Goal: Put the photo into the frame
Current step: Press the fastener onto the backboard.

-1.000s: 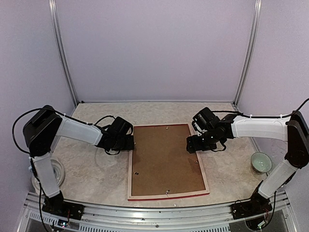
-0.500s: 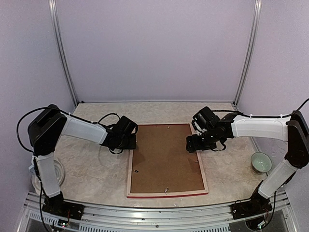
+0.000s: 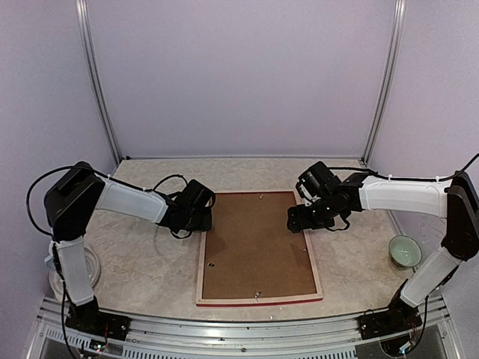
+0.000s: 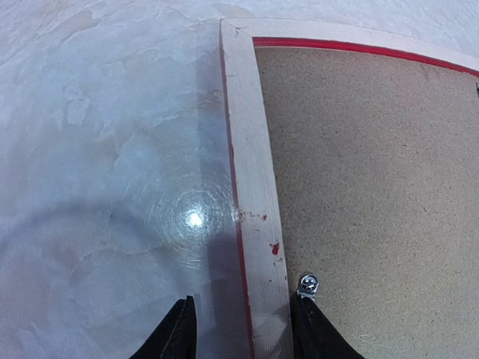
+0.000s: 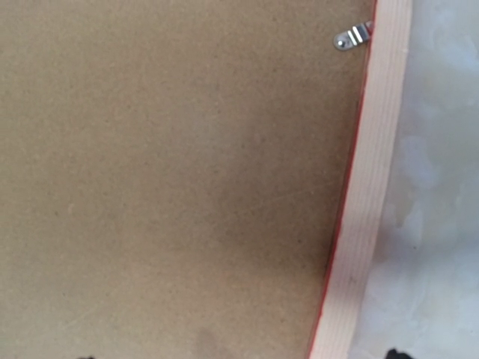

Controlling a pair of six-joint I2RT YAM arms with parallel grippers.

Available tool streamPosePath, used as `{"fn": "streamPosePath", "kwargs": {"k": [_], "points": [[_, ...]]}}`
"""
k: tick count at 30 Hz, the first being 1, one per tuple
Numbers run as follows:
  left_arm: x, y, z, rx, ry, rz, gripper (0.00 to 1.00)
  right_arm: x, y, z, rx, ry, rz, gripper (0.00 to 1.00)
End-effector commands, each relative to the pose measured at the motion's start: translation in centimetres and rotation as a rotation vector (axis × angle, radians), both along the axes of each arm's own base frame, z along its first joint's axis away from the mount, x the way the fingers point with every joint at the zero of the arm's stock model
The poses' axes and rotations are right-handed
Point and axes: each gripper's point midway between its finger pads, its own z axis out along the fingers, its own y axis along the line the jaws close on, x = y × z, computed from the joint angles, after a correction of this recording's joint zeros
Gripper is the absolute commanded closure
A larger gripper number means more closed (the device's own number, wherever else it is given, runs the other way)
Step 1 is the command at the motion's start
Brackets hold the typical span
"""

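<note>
The frame (image 3: 201, 258) lies face down on the table, pale wood back up, a red edge showing. A brown backing board (image 3: 258, 243) fills it and the photo is hidden. My left gripper (image 3: 203, 218) is low over the frame's left bar (image 4: 254, 187). It is open (image 4: 243, 329), with one finger on the table side and the other by a metal clip (image 4: 307, 285). My right gripper (image 3: 297, 221) hangs over the right bar (image 5: 374, 164), open wide (image 5: 238, 356). Only its fingertips show at the bottom edge, nothing held.
A pale green bowl (image 3: 404, 250) stands at the right by the right arm's base. A white round dish (image 3: 90, 268) sits at the left behind the left arm. A second clip (image 5: 352, 36) is on the right bar. A metal rail runs along the near edge.
My left gripper is still over the frame's left bar and its jaws have narrowed. The right gripper has barely moved.
</note>
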Motion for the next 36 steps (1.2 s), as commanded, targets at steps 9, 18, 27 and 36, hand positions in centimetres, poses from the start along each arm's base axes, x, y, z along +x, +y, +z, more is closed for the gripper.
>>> {"fn": "streamPosePath", "kwargs": {"k": [9, 18, 27, 36], "points": [[-0.1, -0.2, 2.8, -0.082, -0.051, -0.002, 0.49, -0.2, 0.4, 0.2, 0.003, 0.003, 0.01, 0.17], [0.0, -1.0, 2.2, -0.083, -0.03, -0.02, 0.48, -0.3, 0.4, 0.1, 0.003, 0.003, 0.009, 0.17], [-0.2, -0.7, 0.0, -0.035, 0.019, -0.013, 0.48, -0.2, 0.4, 0.2, 0.006, -0.001, 0.007, 0.17], [-0.2, -0.5, -0.5, -0.032, 0.023, -0.006, 0.48, -0.3, 0.5, 0.1, 0.008, 0.003, 0.011, 0.17]]}}
